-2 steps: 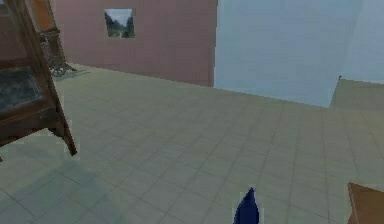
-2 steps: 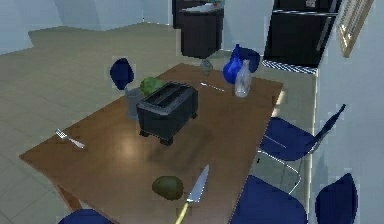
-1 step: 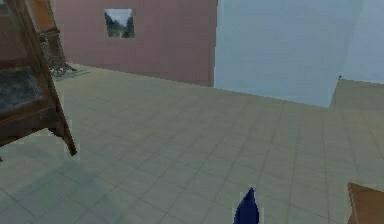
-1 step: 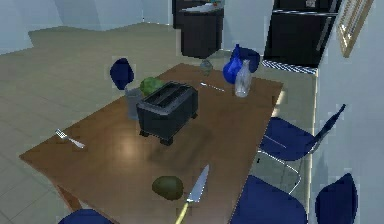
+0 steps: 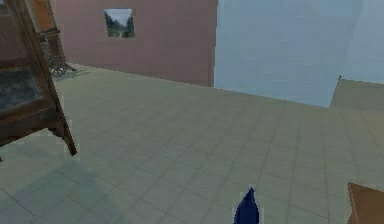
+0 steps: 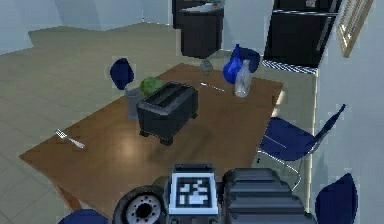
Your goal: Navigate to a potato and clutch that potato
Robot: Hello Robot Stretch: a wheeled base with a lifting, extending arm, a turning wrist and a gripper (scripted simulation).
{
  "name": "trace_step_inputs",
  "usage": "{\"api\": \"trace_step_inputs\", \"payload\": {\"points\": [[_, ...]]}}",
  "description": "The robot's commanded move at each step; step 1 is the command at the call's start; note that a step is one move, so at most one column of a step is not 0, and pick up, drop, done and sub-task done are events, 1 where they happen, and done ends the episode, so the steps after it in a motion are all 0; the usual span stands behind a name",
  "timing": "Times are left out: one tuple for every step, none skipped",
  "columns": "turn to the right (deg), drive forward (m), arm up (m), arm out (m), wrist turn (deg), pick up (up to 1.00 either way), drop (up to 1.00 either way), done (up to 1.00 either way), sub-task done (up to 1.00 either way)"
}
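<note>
I can't see a potato for sure yet. The table (image 6: 110, 140) beside the robot has a dark toaster (image 6: 165, 110), a fork (image 6: 68, 138), a bottle (image 6: 241, 80) and a round green thing (image 6: 151, 87) behind the toaster. I think it is too green to be a potato. The pincer (image 6: 145, 208) sits low by the white tag (image 6: 197, 192). I cannot tell if its fingers are apart or together, or if it has anything. Best to turn slowly, check the table's far end, and keep clear of the blue chairs (image 6: 290, 135)
</note>
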Motion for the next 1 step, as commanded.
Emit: {"api": "trace_step_inputs", "payload": {"points": [[0.0,0.0,0.0,0.16,0.0,0.0,0.0,0.0,0.0]]}}
